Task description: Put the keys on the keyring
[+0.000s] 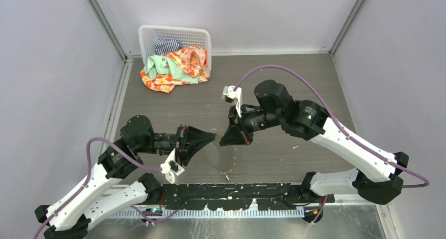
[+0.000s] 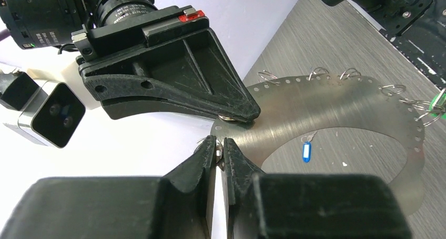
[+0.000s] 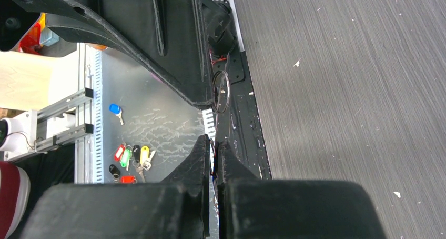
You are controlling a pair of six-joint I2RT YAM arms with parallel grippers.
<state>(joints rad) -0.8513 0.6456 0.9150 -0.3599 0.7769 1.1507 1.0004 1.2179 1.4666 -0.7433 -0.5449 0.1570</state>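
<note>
Left wrist view gives the clearest look at the keyring (image 2: 336, 105), a broad flat hoop of brushed silvery sheet metal, punched with holes and hung with small wire split rings (image 2: 319, 71) round its rim. It looks light, thin and stiff, with slick faces, so the rim is the sensible place to pinch it; the little rings probably swing freely.

The right gripper (image 2: 237, 116) is clamped on the hoop's left rim, holding it over the grey wood-grain table (image 2: 336, 33). The left gripper (image 2: 220, 146) sits just beside that grip, its jaws nearly together on one of those rings at the rim's edge.

The tiny blue-headed key (image 2: 306, 151) lies on the table, seen through the hoop's opening, apart from both grippers. The green-headed key (image 2: 437, 103) shows at the right rim; whether it is attached I cannot tell.
</note>
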